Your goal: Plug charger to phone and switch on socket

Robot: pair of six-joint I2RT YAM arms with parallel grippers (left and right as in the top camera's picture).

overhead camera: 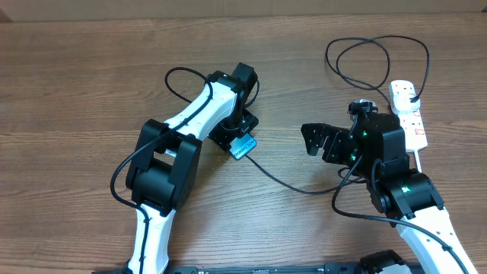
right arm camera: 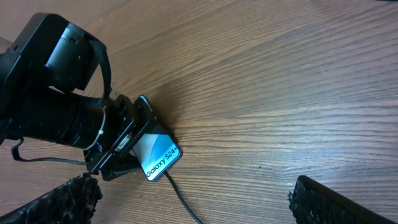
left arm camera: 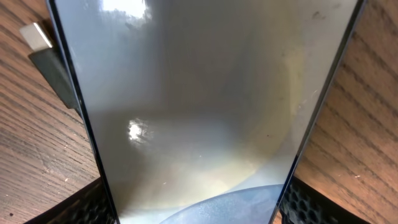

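The phone (left arm camera: pixel 199 93), likely slippery glass, is clamped at 2 edges by the left gripper (overhead camera: pixel 237 138). The right gripper (overhead camera: pixel 310 140), spread wide, should pinch the charger (left arm camera: pixel 53 71) by its stiff connector.

Left end effector (overhead camera: pixel 238 139) clamped, right end effector (overhead camera: pixel 309 140) spread wide, facing it.

Open table (overhead camera: pixel 76 76) centre; charger (right arm camera: pixel 178 194) crosses it; left pincer (overhead camera: pixel 238 135) crowds phone (right arm camera: pixel 160 157).
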